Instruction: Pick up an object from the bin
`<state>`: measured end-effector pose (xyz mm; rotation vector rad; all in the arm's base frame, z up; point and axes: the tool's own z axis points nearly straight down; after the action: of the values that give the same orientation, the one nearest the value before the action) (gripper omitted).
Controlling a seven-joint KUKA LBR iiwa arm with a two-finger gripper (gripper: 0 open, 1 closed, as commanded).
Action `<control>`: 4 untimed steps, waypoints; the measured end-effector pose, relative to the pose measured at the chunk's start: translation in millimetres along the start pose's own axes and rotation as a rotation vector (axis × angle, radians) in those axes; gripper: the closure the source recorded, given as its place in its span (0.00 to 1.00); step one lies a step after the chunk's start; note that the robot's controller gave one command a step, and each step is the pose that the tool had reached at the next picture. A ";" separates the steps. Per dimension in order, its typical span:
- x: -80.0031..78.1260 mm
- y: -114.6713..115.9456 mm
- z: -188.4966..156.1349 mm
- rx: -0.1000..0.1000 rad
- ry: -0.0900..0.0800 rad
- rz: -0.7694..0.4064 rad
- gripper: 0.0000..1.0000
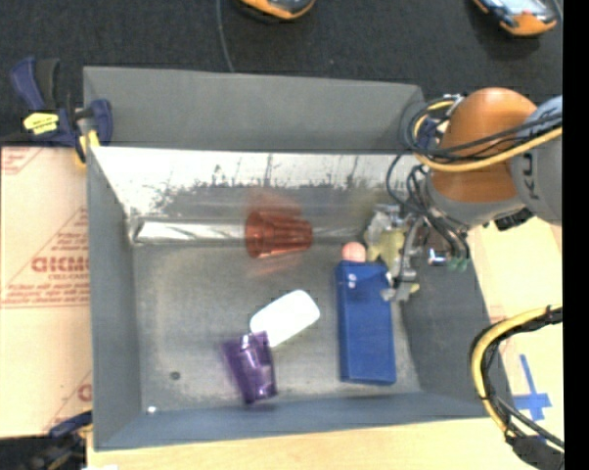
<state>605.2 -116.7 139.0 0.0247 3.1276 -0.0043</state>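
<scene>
My gripper (404,280) hangs at the right side of the bin, its metal fingertip at the upper right corner of a blue rectangular box (365,326) that lies flat on the floor. A small pink ball (353,253) sits just beyond the box's far end, left of the gripper. Nothing shows between the fingers.
A white oval soap-like piece (286,316) lies in the middle of the floor, with a purple cup (250,367) on its side at the front left. A red translucent cup (277,234) lies against the back wall. The arm's orange cover stands over the bin's right rim.
</scene>
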 end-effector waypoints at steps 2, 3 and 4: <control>-11.3 -1.7 61.7 0.006 -0.029 0.058 1.00; -11.3 -1.7 61.6 0.006 -0.029 0.058 1.00; -10.9 -2.0 52.1 0.007 -0.030 0.058 1.00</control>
<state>616.8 -118.9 87.0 0.1135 3.0959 -0.0143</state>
